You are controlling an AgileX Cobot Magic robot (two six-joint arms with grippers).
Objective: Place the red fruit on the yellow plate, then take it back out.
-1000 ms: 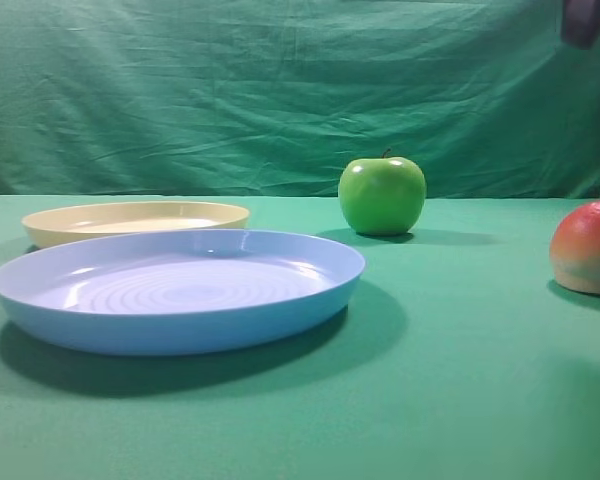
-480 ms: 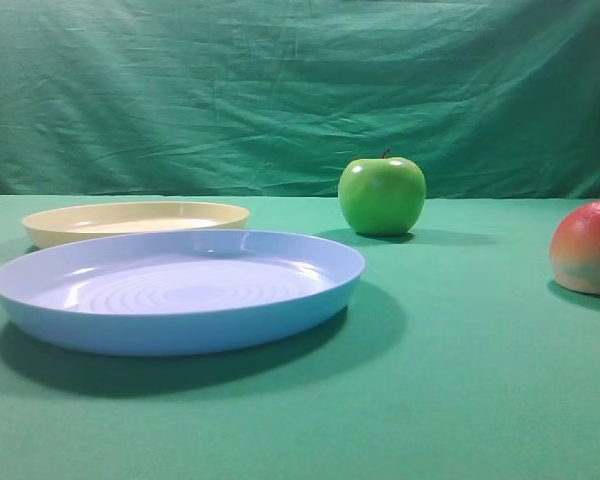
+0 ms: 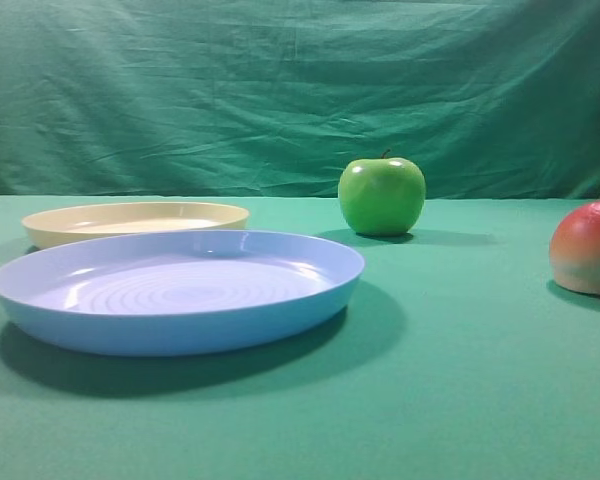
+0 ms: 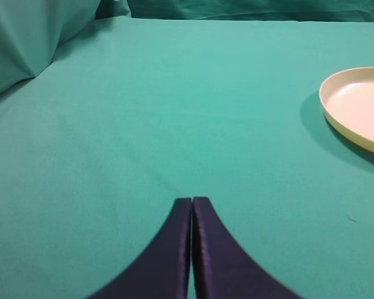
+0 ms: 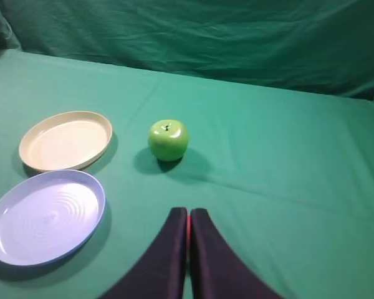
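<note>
Green cloth over our desk (image 3: 460, 400), left tool (image 4: 192, 200) and right tool (image 5: 188, 212) both pressed together, empty, plate (image 5: 65, 141) far left ahead of right tool, beside apple (image 5: 168, 140), fruit (image 3: 588, 248) alone at high view's right edge.

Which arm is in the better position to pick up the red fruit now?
Probably the right. The red fruit sits at the right edge of the table, the right arm's side. The left gripper hangs beyond the yellow plate, on the far left. Both grippers are shut and must open first.
</note>
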